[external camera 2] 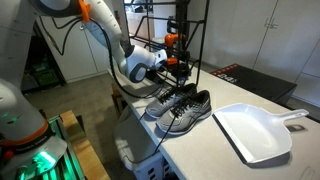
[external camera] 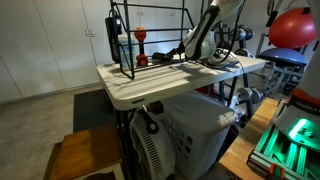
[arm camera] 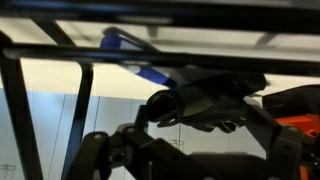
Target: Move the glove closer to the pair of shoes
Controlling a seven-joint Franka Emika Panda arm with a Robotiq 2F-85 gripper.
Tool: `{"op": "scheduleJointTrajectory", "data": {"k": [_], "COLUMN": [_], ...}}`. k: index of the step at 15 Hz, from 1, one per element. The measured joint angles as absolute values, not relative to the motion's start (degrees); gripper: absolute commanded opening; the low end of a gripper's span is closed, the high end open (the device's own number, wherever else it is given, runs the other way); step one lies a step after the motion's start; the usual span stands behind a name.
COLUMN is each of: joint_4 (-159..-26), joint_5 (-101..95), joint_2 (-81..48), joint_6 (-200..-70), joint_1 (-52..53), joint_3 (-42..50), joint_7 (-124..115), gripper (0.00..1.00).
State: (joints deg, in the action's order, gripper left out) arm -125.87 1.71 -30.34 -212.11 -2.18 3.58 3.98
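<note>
Beside the tool [external camera 2: 163, 63], glove [arm camera: 205, 100] barely discernible.

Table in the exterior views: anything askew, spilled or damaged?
Nothing stands out. The pair of grey-and-black sneakers stands upright side by side, the white plastic dustpan lies flat beside them, and the black wire rack is upright. No spill shows on the white table.
</note>
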Motion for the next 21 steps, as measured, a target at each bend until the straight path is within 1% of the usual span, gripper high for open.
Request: {"op": "scheduleJointTrajectory", "data": {"k": [4, 10, 16, 21], "joint_4": [-124.6, -124.2, -123.2, -120.8], "joint_5": [-1.1, -8.6, -15.8, -21.1], "joint_2": [-30.7, -29.2, -29.2, -31.7], "joint_6": [-207.7, -203.8, -199.5, -198.7], "joint_1": [-4.8, -11.9, -21.3, -29.7], "joint_3": [0.8, -6.1, -14.3, -21.2], "joint_7": [1.0, -1.3, -2.6, -2.6], "gripper": [1.0, 1.0, 1.0, 1.0]}}
